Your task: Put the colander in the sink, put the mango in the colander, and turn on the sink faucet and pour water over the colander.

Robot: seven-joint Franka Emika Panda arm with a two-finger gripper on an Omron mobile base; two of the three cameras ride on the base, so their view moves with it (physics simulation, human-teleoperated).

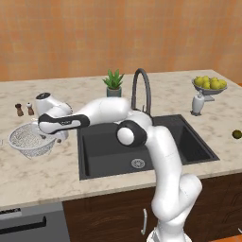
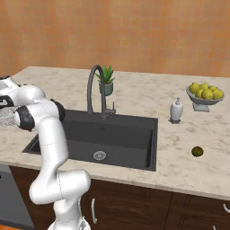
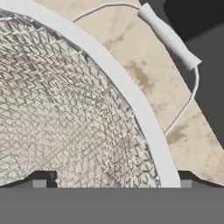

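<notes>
The colander [image 1: 29,140] sits on the counter [image 1: 56,175] just left of the sink [image 1: 142,142], not yet in it. The gripper [image 1: 59,136] hangs at its right rim, fingers [image 3: 43,178] spread wide astride the white rim band, gripping nothing. For a good pick, I would lower until the rim sits between the pads, close firmly, lift clear of the sink edge, then carry right. The mango [image 2: 196,151] lies well right of the sink. No brand or writing is readable anywhere.
</notes>
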